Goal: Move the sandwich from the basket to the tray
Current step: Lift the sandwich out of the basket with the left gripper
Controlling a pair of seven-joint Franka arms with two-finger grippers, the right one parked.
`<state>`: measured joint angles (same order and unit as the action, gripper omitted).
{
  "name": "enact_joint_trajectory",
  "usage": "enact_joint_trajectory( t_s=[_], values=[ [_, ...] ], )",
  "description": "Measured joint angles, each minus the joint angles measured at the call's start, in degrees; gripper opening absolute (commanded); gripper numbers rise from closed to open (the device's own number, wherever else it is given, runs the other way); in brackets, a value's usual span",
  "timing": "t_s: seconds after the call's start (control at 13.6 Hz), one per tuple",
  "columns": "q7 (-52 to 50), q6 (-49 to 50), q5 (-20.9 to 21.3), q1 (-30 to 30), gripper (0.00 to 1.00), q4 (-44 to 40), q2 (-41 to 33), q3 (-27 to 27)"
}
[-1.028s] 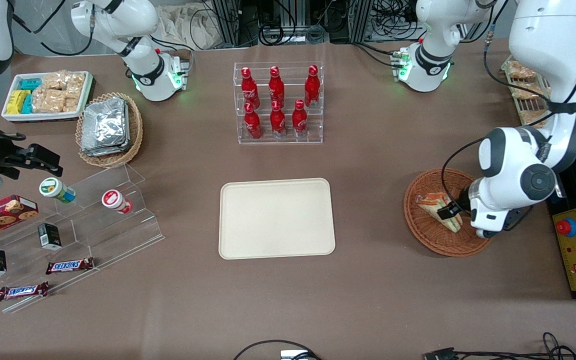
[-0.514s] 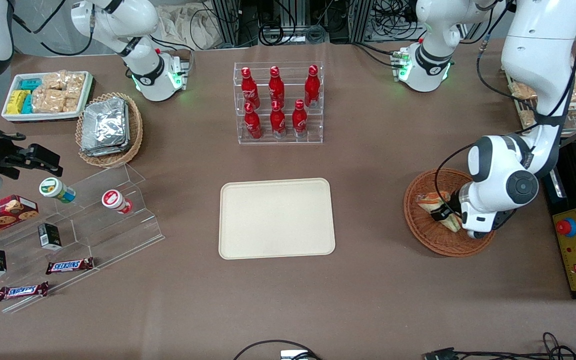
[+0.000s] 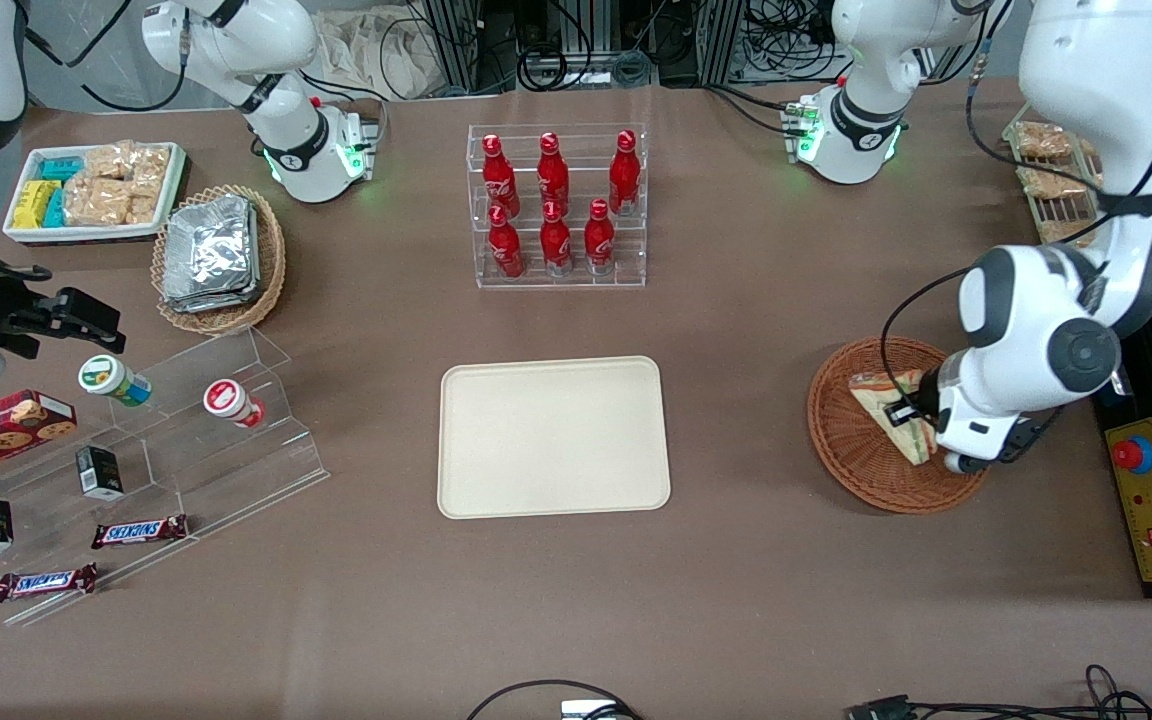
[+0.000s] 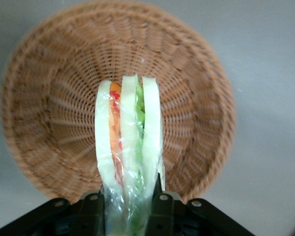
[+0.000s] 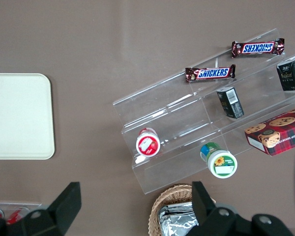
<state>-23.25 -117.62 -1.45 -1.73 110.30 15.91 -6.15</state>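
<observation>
Sandwich point(image 4: 130, 147): showing three white bread slices, orange-red and green filling, clear wrap.
Gripper point(image 4: 130, 209): clamping the sandwich's end, hanging above the basket point(image 4: 49, 98).

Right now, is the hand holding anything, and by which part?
Yes. The hand is shut on the sandwich, pinching one end of the wrapped wedge across its bread faces, above the basket.
</observation>
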Motion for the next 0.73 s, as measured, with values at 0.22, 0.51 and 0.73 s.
enact_joint_trajectory(
  t_s=[0.22, 0.51, 0.73],
  values=[
    [8.08, 9.6, -0.1, 0.07, 0.0, -6.61, -3.09, -2.32],
    [7.84, 15.36, -0.22, 0.65, 0.0, -14.54, -1.84, -11.47],
    [1.51, 15.38, -0.28, 3.92, 0.0, -17.38, 1.39, -15.3]
  ],
)
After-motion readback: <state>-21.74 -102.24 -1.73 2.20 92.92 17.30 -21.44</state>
